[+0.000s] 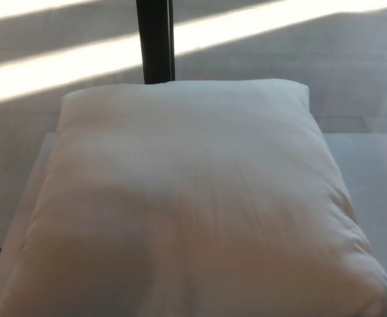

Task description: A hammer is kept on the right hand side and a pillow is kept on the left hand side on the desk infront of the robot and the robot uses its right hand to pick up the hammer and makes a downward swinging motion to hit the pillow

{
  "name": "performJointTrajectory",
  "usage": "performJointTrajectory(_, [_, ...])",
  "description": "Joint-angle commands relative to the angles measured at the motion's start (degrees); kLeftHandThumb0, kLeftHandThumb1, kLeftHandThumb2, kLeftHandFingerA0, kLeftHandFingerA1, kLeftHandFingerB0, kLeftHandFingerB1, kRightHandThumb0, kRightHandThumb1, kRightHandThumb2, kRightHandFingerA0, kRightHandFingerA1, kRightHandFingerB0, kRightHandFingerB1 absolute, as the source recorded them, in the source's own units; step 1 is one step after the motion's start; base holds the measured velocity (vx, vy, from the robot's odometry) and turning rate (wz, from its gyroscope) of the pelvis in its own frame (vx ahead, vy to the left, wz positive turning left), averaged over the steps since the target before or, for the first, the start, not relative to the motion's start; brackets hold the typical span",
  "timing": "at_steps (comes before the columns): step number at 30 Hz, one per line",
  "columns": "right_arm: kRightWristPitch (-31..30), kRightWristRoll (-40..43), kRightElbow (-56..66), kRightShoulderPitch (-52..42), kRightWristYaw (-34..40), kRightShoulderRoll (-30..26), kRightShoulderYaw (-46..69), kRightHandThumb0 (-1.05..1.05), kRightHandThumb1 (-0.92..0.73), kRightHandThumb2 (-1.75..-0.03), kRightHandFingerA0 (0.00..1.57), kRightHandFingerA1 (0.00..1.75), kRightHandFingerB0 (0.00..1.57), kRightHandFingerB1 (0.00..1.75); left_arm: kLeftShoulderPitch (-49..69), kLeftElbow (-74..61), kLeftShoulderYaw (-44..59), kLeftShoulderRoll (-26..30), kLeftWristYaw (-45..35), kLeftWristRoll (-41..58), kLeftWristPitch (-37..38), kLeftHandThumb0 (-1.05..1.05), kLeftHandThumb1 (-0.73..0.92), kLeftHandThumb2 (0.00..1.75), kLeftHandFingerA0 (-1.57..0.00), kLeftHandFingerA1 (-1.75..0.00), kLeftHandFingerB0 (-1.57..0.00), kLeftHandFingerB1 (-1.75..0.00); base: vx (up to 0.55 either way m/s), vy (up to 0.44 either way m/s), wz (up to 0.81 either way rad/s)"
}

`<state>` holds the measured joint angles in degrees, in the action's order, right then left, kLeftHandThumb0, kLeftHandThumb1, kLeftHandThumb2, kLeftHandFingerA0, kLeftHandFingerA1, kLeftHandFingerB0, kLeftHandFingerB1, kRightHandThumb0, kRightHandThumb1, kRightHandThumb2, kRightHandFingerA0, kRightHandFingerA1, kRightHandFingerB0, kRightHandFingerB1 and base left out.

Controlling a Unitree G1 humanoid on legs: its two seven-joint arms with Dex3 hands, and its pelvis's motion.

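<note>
While neither robot hand shows, so no grip can be read, the soft, plump white pillow (187, 205) covers the pale surface (372, 172), far corners rounded, fabric faintly creased.

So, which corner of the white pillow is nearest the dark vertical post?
The far-left corner of the white pillow; the dark post stands just behind that edge.

No part of our body shows from our head camera, neither arm, neither black hand, nothing of us to describe.
</note>
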<state>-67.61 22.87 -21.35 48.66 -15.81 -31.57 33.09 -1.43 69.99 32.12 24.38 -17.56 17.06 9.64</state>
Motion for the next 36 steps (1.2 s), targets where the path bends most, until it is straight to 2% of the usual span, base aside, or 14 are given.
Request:
performJointTrajectory(1, [19.8, -10.3, 7.5, -13.4, 3.3, 0.3, -10.0, -0.17, -0.62, -1.12, 0.95, 1.75, 0.65, 1.67, 0.3, 0.1, 0.0, 1.0, -0.1, 0.6, 0.1, -0.57, 0.61, 0.59, -0.69, -0.55, -0.64, -0.47, 0.0, 0.0, 0.0])
performJointTrajectory(3, [21.0, -13.4, 8.4, -15.4, 4.8, -0.4, -14.3, -0.17, -0.66, -1.04, 0.93, 1.75, 0.62, 1.7, -0.1, 0.7, 0.0, 1.1, 0.4, 0.5, -0.2, -0.54, 0.62, 0.59, -0.69, -0.53, -0.63, -0.46, 0.0, 0.0, 0.0])
performJointTrajectory(8, [31.5, -24.4, 8.6, -21.5, 9.1, -2.3, -28.4, -0.14, -0.53, -1.21, 0.93, 1.75, 0.81, 1.53, 0.0, 0.6, 0.1, 0.7, 0.5, 0.6, 0.1, -0.56, 0.61, 0.59, -0.71, -0.54, -0.65, -0.46, 0.0, 0.0, 0.0])
performJointTrajectory(10, [40.3, -30.4, 5.8, -23.7, 12.2, -4.6, -33.5, -0.19, -0.5, -1.16, 0.93, 1.69, 0.84, 1.41, 0.2, 0.7, 0.2, 0.7, 0.2, 0.6, 0.2, -0.56, 0.62, 0.59, -0.71, -0.54, -0.64, -0.46, 0.0, 0.0, 0.0])
performJointTrajectory(13, [42.4, -35.1, 3.5, -24.9, 16.5, -6.8, -37.8, -0.21, -0.63, -0.89, 0.86, 1.73, 0.72, 1.44, 0.4, 0.3, 0.1, 0.7, -0.1, 0.6, 0.6, -0.56, 0.63, 0.59, -0.7, -0.54, -0.62, -0.47, 0.0, 0.0, 0.0])
performJointTrajectory(16, [49.0, -40.1, -2.2, -27.0, 23.9, -8.7, -41.1, -0.18, -0.64, -0.87, 0.9, 1.72, 0.75, 1.4, 0.3, 0.5, -0.1, 0.8, 0.3, 0.3, 0.7, -0.57, 0.61, 0.59, -0.7, -0.54, -0.65, -0.47, 0.0, 0.0, 0.0])
performJointTrajectory(18, [48.2, -41.3, -3.6, -26.7, 25.7, -9.2, -42.7, -0.23, -0.67, -0.84, 0.9, 1.73, 0.76, 1.39, 0.1, 0.9, 0.0, 0.8, 0.1, 0.4, 0.5, -0.56, 0.62, 0.59, -0.71, -0.53, -0.65, -0.46, 0.0, 0.0, 0.0])
performJointTrajectory(21, [46.3, -45.7, -7.5, -26.3, 27.9, -11.4, -48.6, -0.27, -0.7, -0.82, 0.92, 1.56, 0.83, 0.92, 0.1, 0.8, -0.1, 0.8, 0.1, 0.3, 0.6, -0.56, 0.63, 0.59, -0.68, -0.52, -0.64, -0.46, 0.0, 0.0, 0.0])
performJointTrajectory(23, [45.1, -46.9, -8.3, -26.2, 28.2, -12.0, -51.0, -0.27, -0.72, -0.77, 0.92, 1.5, 0.86, 0.98, 0.1, 0.6, 0.0, 0.7, 0.0, 0.5, 0.5, -0.57, 0.63, 0.59, -0.69, -0.53, -0.64, -0.46, 0.0, 0.0, 0.0])
performJointTrajectory(24, [45.6, -47.5, -8.5, -26.5, 28.8, -12.3, -51.8, -0.26, -0.7, -0.8, 0.93, 1.58, 0.82, 1.2, 0.2, 0.5, 0.0, 0.6, 0.2, 0.4, 0.6, -0.57, 0.62, 0.59, -0.7, -0.54, -0.64, -0.46, 0.0, 0.0, 0.0])
performJointTrajectory(26, [47.9, -47.9, -10.1, -26.7, 29.6, -12.7, -53.1, -0.24, -0.7, -0.73, 0.93, 1.57, 0.83, 1.18, 0.3, 0.4, 0.0, 0.5, 0.0, 0.5, 0.6, -0.56, 0.62, 0.59, -0.69, -0.54, -0.64, -0.46, 0.0, 0.0, 0.0])
performJointTrajectory(29, [51.4, -48.7, -9.5, -28.2, 29.7, -13.8, -55.3, -0.26, -0.69, -0.67, 0.92, 1.56, 0.82, 0.64, 0.2, 0.2, 0.0, 0.5, 0.1, 0.5, 0.4, -0.57, 0.62, 0.59, -0.72, -0.59, -0.65, -0.48, 0.0, 0.0, 0.0])
performJointTrajectory(32, [56.7, -49.3, -9.3, -29.7, 31.4, -14.4, -56.9, -0.21, -0.6, -0.68, 0.88, 1.52, 0.85, 0.92, 0.1, 0.4, -0.1, 0.5, 0.5, 0.3, 0.5, -0.56, 0.63, 0.59, -0.71, -0.54, -0.64, -0.47, 0.0, 0.0, 0.0])
performJointTrajectory(36, [57.1, -45.0, -8.1, -29.5, 25.1, -13.2, -56.3, -0.24, -0.68, -0.64, 0.87, 1.38, 0.75, 0.59, 0.1, 0.8, 0.0, 0.3, -0.1, 0.5, 0.9, -0.57, 0.62, 0.59, -0.68, -0.52, -0.62, -0.46, 0.0, 0.0, 0.0])
